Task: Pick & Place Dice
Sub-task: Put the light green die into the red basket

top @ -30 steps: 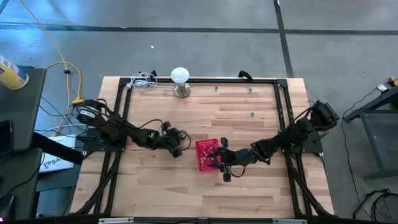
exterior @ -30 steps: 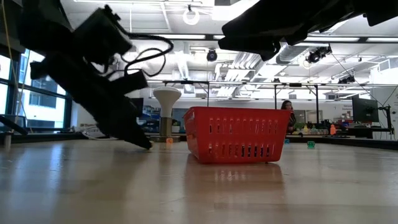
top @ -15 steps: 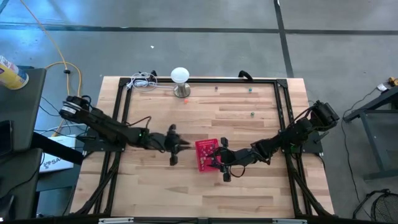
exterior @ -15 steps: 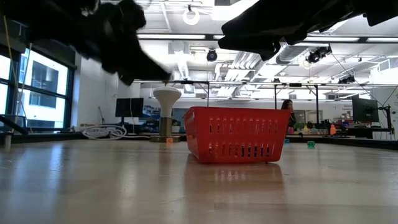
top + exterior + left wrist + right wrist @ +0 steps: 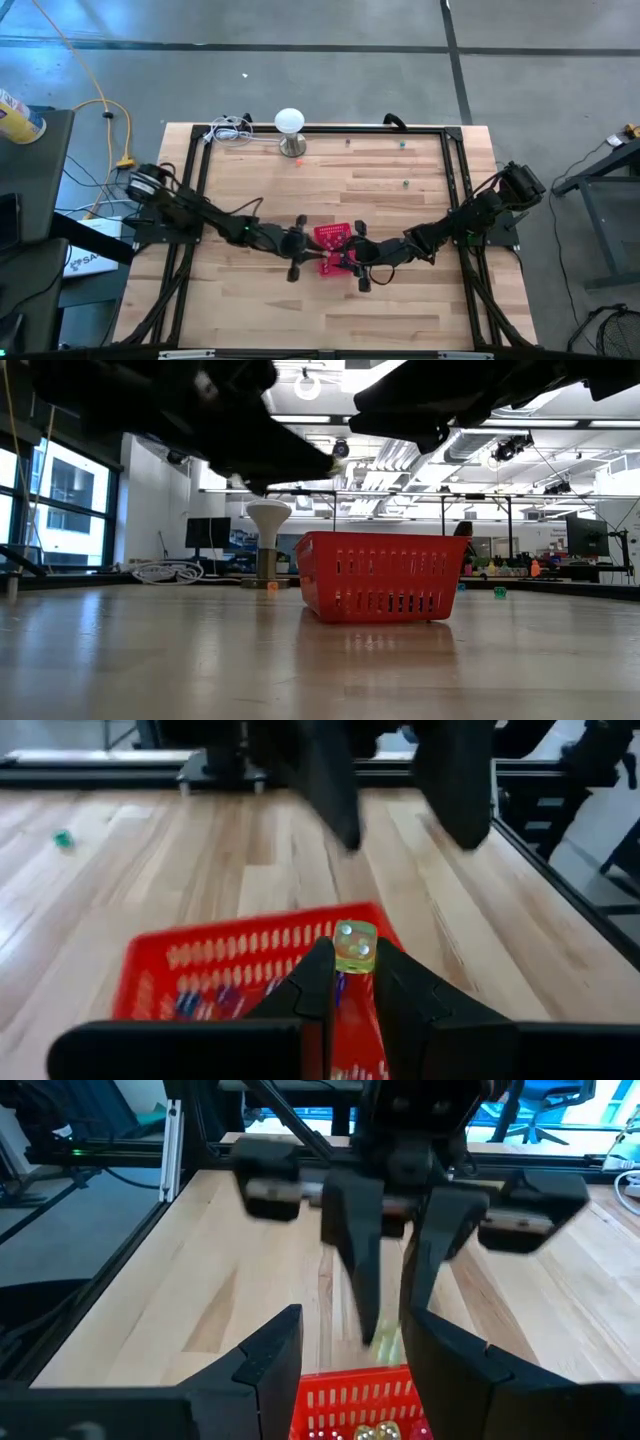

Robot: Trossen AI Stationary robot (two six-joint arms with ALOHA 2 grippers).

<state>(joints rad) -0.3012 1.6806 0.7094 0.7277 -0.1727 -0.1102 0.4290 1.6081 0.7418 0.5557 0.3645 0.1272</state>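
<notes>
While left gripper [image 5: 352, 982] is clamped on a small yellow-green die [image 5: 354, 946] over red plastic basket [image 5: 331, 247], right gripper's [image 5: 352, 1350] fingers stand apart at basket's 3 o'clock; no readable writing.

Yellow-green die [image 5: 354, 947] in left tool [image 5: 351, 982]

Robotics lab: open-plan hall, exposed ceiling ducts [image 5: 400, 460], desk monitors [image 5: 208, 532], concrete floor [image 5: 320, 70], framed wooden workbench [image 5: 400, 205].
</notes>
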